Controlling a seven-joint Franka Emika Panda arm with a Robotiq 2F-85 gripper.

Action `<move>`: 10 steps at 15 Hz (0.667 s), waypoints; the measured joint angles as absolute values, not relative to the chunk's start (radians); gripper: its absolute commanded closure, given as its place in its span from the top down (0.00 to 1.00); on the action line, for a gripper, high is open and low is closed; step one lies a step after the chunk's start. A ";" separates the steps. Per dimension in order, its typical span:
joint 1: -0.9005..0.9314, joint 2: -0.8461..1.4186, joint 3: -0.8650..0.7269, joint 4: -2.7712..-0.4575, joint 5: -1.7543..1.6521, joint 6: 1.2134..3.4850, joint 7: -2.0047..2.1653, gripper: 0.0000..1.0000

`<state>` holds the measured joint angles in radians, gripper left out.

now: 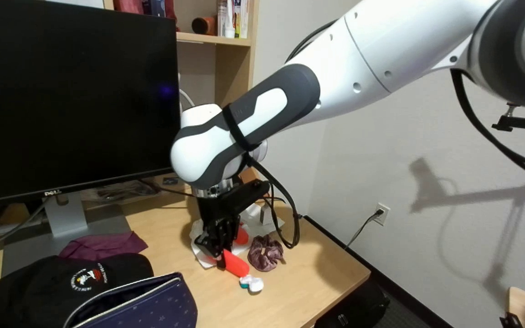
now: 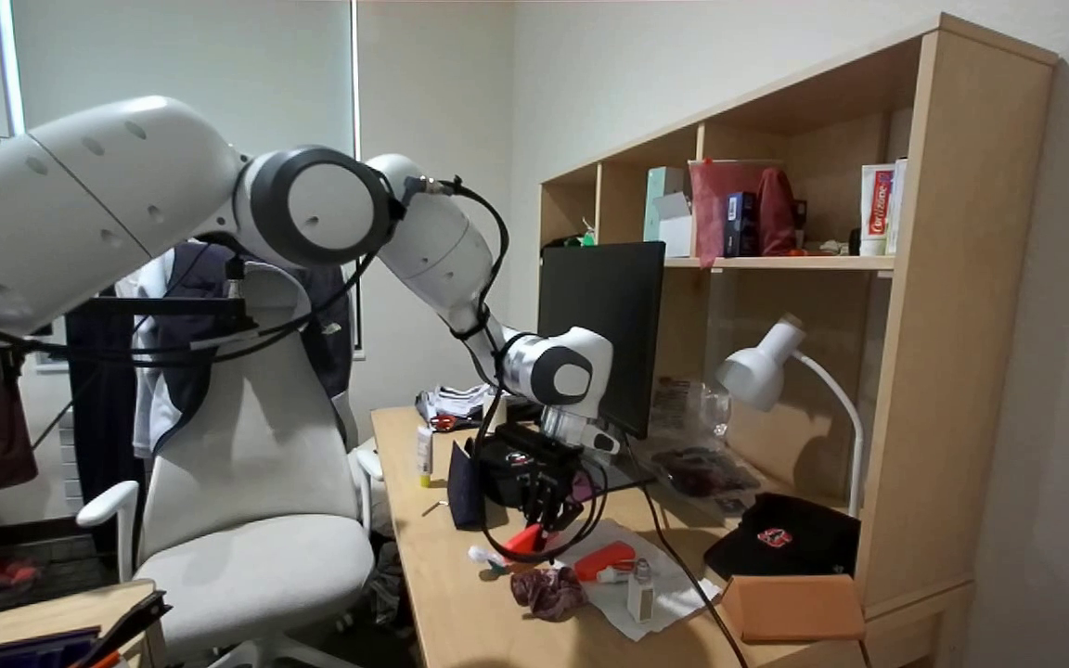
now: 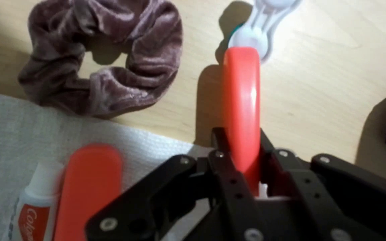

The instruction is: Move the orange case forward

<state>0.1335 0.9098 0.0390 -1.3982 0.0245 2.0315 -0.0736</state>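
Observation:
The orange case (image 1: 236,263) is bright red-orange and oblong. It also shows in an exterior view (image 2: 523,542) and in the wrist view (image 3: 243,97). My gripper (image 3: 240,142) is shut on it, one black finger on each side, and the case stands on its narrow edge between them. Its far end sticks out beyond the fingertips towards a small white contact-lens-like holder (image 3: 251,38); I cannot tell if they touch. The case's near end is hidden between the fingers. A shadow lies beside it on the table; its height above the wood is unclear.
A second flat red-orange piece (image 3: 87,190) lies on white paper (image 3: 8,130) by a Colgate tube (image 3: 35,207). A purple scrunchie (image 3: 106,60) lies beside the held case. A navy pouch (image 1: 153,305), black cap (image 1: 84,278) and monitor (image 1: 71,100) stand nearby.

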 measured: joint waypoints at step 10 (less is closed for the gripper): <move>0.097 0.664 0.034 -1.697 0.028 2.143 -0.058 0.12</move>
